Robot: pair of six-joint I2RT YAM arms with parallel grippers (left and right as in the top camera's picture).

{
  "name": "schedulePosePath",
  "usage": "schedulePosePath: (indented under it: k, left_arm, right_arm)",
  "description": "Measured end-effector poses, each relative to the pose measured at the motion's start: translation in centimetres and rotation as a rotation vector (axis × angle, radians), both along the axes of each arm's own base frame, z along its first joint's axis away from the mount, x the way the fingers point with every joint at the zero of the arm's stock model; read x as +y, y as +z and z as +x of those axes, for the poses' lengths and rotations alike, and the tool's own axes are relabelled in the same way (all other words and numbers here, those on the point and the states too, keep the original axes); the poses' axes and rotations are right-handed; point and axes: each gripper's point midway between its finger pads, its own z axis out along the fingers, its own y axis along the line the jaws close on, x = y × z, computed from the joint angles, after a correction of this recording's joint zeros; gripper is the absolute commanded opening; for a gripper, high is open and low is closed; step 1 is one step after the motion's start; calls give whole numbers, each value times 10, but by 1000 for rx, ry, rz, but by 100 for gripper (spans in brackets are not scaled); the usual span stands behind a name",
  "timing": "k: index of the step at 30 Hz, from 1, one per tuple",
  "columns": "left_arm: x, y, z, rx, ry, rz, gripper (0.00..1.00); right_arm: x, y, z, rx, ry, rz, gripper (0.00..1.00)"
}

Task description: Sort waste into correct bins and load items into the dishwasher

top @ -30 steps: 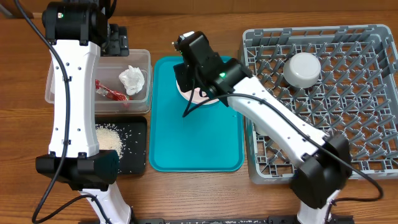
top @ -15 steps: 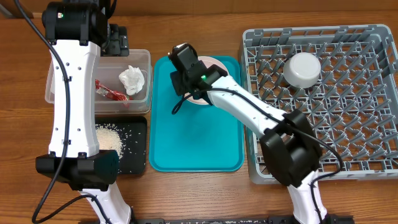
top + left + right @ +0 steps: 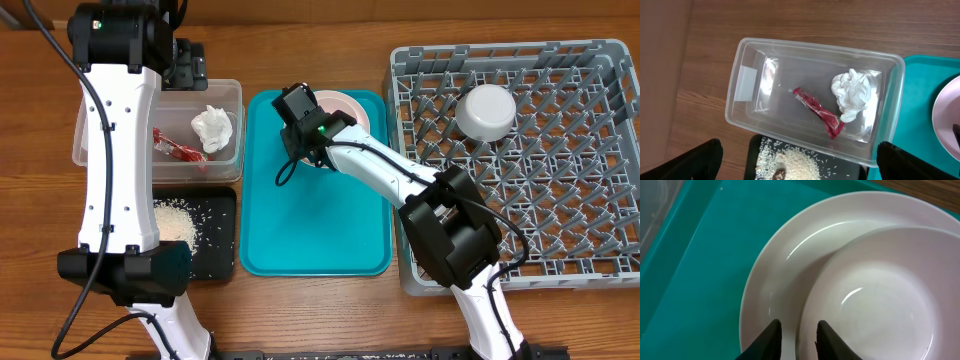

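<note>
Overhead view shows napkin (image 3: 213, 127), wrapper (image 3: 178, 148) and rice (image 3: 175, 220) binned, a bowl (image 3: 486, 110) racked; plate (image 3: 775, 270) and second bowl (image 3: 875, 300) remain, my right pincer (image 3: 798, 331) astride its rim, clamp unconfirmed.

Napkin (image 3: 854, 95) and wrapper (image 3: 819, 112) lay in the tub (image 3: 747, 85) at left, rice (image 3: 176, 220) in the shallow tray (image 3: 222, 240) before it, plate (image 3: 345, 103) carrying a bowl (image 3: 875, 310) on the serving tray (image 3: 315, 220) at centre, dish rack (image 3: 560, 200) at right holding a second bowl (image 3: 487, 110).

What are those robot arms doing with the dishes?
Tidying up! The right tool straddles the rim of a pink bowl sitting on a white plate on the teal tray. The left tool hangs open over the clear tub holding a napkin and red wrapper. A second bowl is in the grey rack.
</note>
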Motion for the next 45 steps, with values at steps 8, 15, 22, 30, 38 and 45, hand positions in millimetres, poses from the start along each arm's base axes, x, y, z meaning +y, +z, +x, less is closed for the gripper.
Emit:
schedulePosePath:
  k: [8,15,22,30,38,45]
  left_arm:
    - [0,0,0,0,0,0,100]
    - [0,0,0,0,0,0,100]
    - [0,0,0,0,0,0,100]
    - [0,0,0,-1,1,0,100]
    - [0,0,0,0,0,0,100]
    - [0,0,0,0,1,0,100]
  right_arm:
    - [-2,-1,-1,3,-3,-11,6]
    - [-4,0,1,-8,-7,-20,4]
    - [-15,12,-13,47,-5,-62,4]
    - [-36,128,-35,9,6,84,4]
    - [-117,215,-17,39,45,435,4]
    - [-192,227,-2,77,91,722,4]
